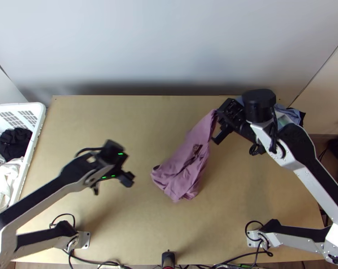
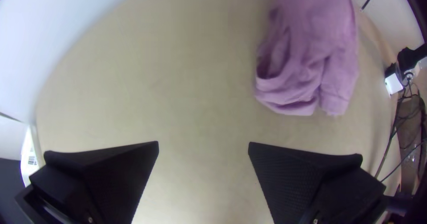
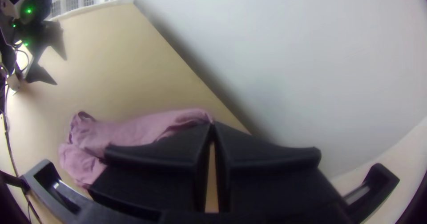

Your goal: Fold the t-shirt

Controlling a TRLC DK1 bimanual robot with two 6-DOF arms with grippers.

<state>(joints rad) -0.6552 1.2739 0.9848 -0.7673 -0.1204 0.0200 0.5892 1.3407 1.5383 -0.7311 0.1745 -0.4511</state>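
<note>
While the left gripper (image 2: 203, 145), left of the mauve t-shirt (image 1: 181, 174), has empty, parted jaws, the near end (image 1: 175, 186), crumpled at the surface (image 1: 124, 117), could trap doubled layers, as nothing spreads it. Beyond, the right gripper (image 3: 212, 124) has jaws clenched on the gathered far end (image 1: 207, 121); so small a pinch might slip if pulled. Two grippers, one t-shirt; left of it, one laundry basket (image 1: 35, 143) holding one black garment (image 1: 14, 144), one white garment (image 1: 3, 184); right of it, one blue cloth (image 1: 289, 113).

The pink t-shirt (image 1: 185, 167) hangs bunched from the right hand (image 1: 221, 117) over the table (image 1: 124, 233).
</note>
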